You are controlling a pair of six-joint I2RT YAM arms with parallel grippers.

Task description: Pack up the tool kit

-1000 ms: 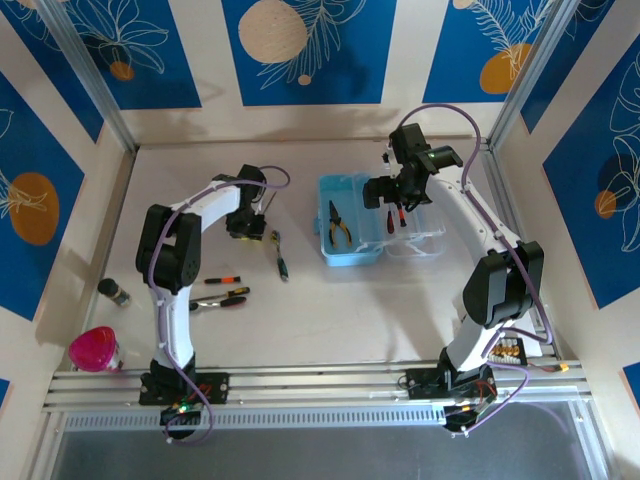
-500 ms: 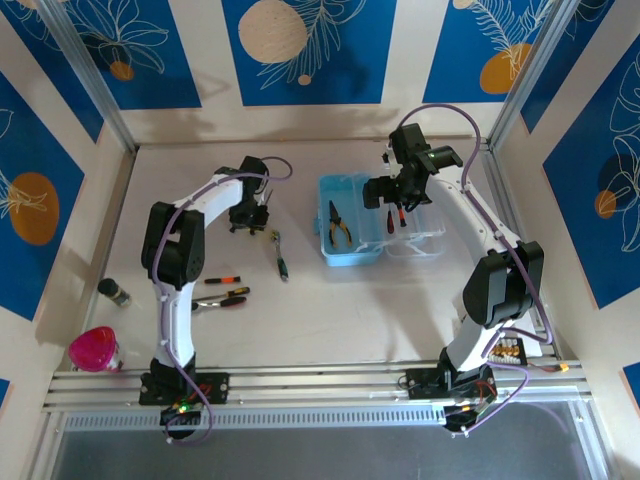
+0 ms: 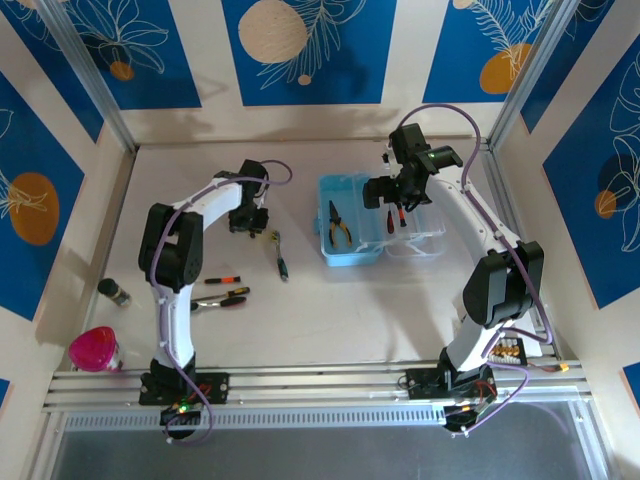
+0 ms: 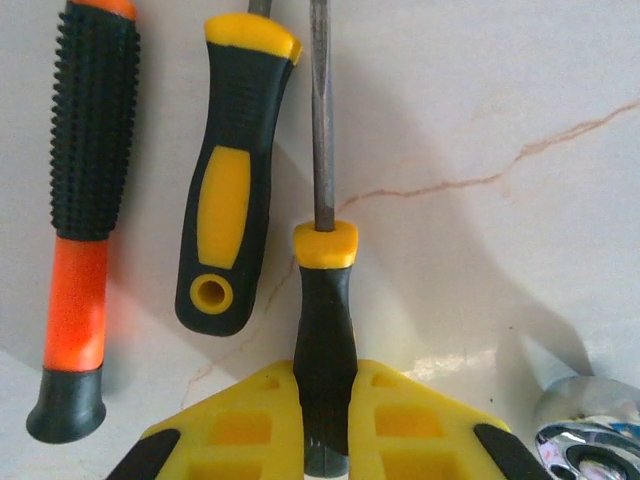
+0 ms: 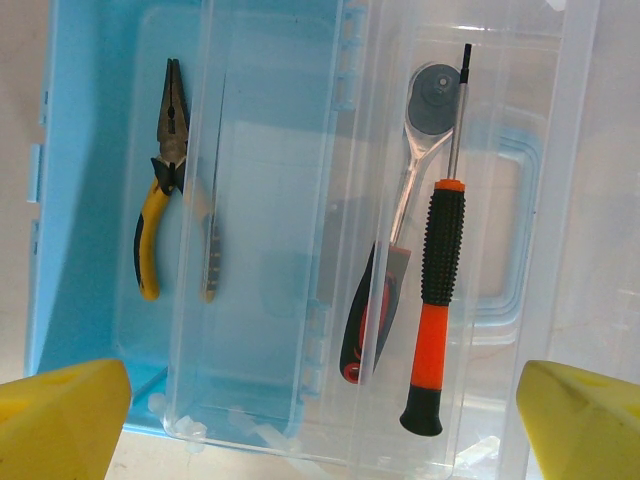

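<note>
While the left gripper (image 4: 325, 410) presses its yellow fingers (image 4: 240, 425) against both sides of a black screwdriver (image 4: 325, 320) handle, we see that tool lying flat on the pale table (image 4: 520, 130), its yellow collar and steel shaft pointing to 12 o'clock in the wrist view. At 10 o'clock from it lies a black-and-yellow handle (image 4: 230, 180), and farther toward 9 o'clock an orange-and-black handle (image 4: 85, 200); the three lie side by side, close together. A shiny metal piece (image 4: 590, 440) shows at 4 o'clock, too cropped for us to name. From above we find this gripper (image 3: 248, 220) low over the table at 9 o'clock from the blue case (image 3: 350, 258), well apart from it. The right gripper (image 3: 385, 195) hangs above the open case, near the seam between the base and its clear lid (image 3: 425, 240), which lies flat at 3 o'clock. Its wrist view shows us the fingers (image 5: 60, 420) spread wide with nothing between them. Below them, yellow-handled pliers (image 5: 165, 180) rest in the blue base, while a ratchet wrench (image 5: 400, 215) and an orange-handled screwdriver (image 5: 440, 240) lie side by side in the clear lid. Loose on the table, a long tool (image 3: 281, 258) lies at 5 o'clock from the left gripper, and a small tool (image 3: 222, 281) with another (image 3: 225, 298) just beside it at 7 o'clock.
</note>
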